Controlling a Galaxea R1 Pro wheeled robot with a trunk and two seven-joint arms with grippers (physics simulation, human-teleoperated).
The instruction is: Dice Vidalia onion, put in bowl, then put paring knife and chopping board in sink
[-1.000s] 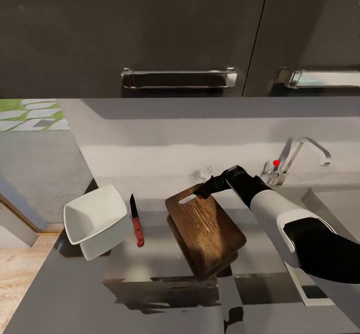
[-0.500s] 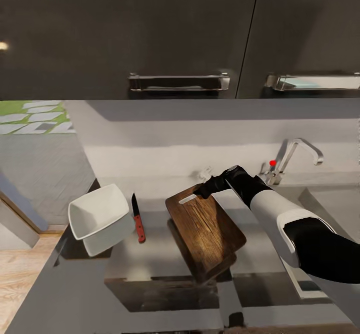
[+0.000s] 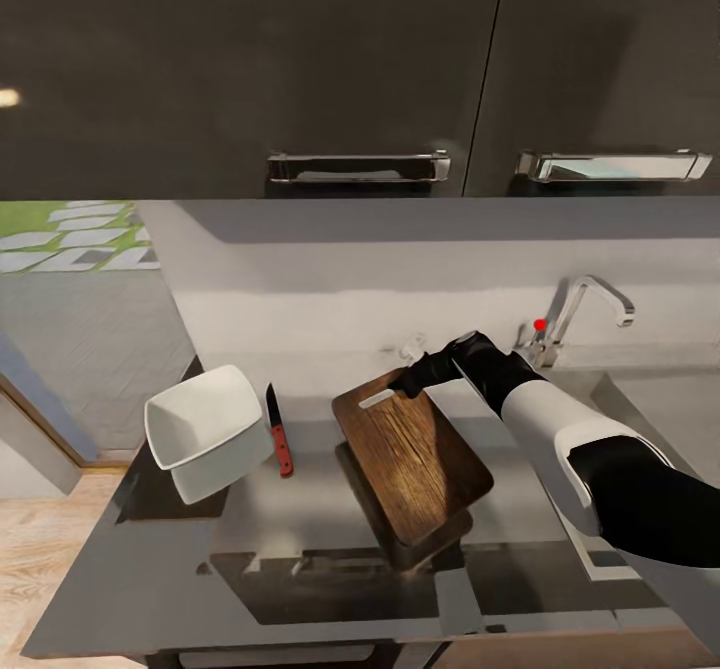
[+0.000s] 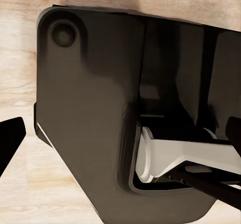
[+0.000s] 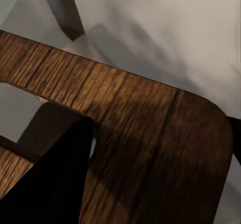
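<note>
The dark brown chopping board (image 3: 415, 454) hangs tilted just above the grey countertop (image 3: 290, 524), its shadow below it. My right gripper (image 3: 405, 384) is shut on the board's far corner beside the oval handle slot; the right wrist view shows the wood grain (image 5: 150, 128) with a black finger (image 5: 50, 184) pressed on it. To the board's left, the red-handled paring knife (image 3: 280, 434) lies flat next to the white bowl (image 3: 200, 419). At the right is the sink (image 3: 665, 399), its basin mostly out of view, with a chrome tap (image 3: 585, 299). My left gripper (image 4: 120, 138) is open over my own base.
Dark wall cabinets with chrome handles (image 3: 358, 164) hang above the counter. The counter's left end (image 3: 130, 489) drops to a wooden floor (image 3: 40, 569). In the left wrist view my dark base (image 4: 90, 108) sits on wooden floor.
The whole head view has shifted, so the camera moved; more of the counter's front edge shows. The right gripper still holds the board in the same pose. Bowl and knife lie as before.
</note>
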